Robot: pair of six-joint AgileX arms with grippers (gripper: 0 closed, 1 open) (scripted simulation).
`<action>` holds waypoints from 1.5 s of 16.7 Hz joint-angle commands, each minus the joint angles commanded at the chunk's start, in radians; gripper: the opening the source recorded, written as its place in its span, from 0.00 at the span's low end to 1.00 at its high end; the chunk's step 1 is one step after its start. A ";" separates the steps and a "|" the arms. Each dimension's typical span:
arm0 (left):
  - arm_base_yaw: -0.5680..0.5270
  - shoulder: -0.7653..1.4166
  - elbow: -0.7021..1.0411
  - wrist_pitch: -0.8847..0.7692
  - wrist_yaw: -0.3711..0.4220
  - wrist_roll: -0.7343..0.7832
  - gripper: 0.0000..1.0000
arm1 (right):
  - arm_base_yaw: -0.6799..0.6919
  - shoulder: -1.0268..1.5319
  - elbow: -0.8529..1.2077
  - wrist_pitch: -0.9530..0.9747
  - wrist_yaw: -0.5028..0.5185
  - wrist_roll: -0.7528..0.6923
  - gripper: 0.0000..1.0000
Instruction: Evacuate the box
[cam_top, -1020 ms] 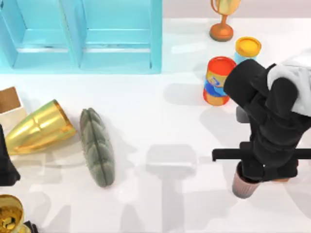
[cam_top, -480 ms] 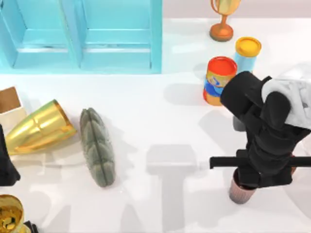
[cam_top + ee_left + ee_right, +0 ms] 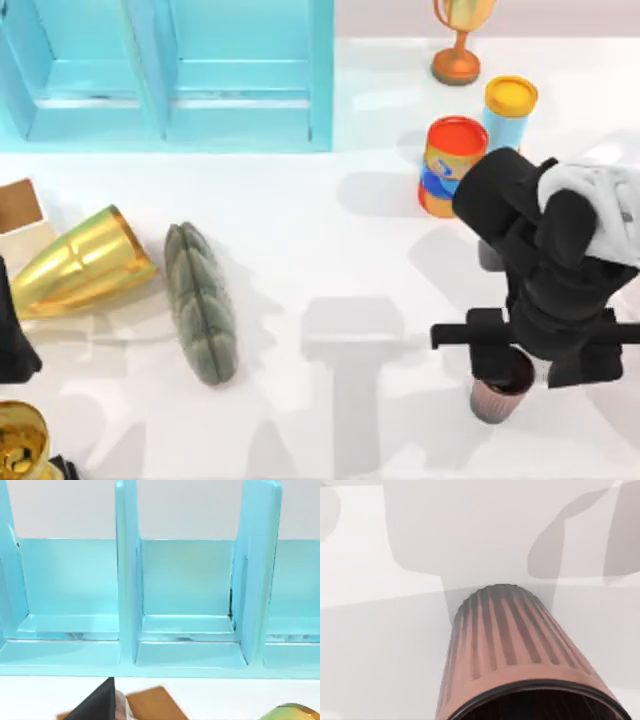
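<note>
The box, white-walled with a brown inside, sits at the table's far left edge, partly cut off. A gold cup lies on its side against the box, and a grey cushion lies to its right. On the right, a ribbed reddish-brown cup stands upright on the table, with its dark mouth showing. My right gripper hovers open just above and beside that cup. The right wrist view looks down along the cup, with no finger touching it. My left gripper is parked at the left edge, below the box.
A big light-blue cabinet spans the back left. A red-topped can, a yellow-topped can and an orange trophy stand at the back right. Another gold vessel sits at the front left corner.
My right gripper carried the ribbed cup slightly toward the table's front, set it down and drew off it. The cup's mouth now shows. The left arm has not moved.
</note>
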 joint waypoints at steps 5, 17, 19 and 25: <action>0.000 0.000 0.000 0.000 0.000 0.000 1.00 | 0.000 0.000 0.000 0.000 0.000 0.000 1.00; 0.000 0.000 0.000 0.000 0.000 0.000 1.00 | 0.000 -0.019 0.084 -0.104 -0.001 -0.001 1.00; 0.000 0.000 0.000 0.000 0.000 0.000 1.00 | -0.001 -0.036 0.148 -0.188 -0.001 -0.002 1.00; 0.000 0.000 0.000 0.000 0.000 0.000 1.00 | -0.005 -0.086 0.306 -0.392 0.000 -0.006 1.00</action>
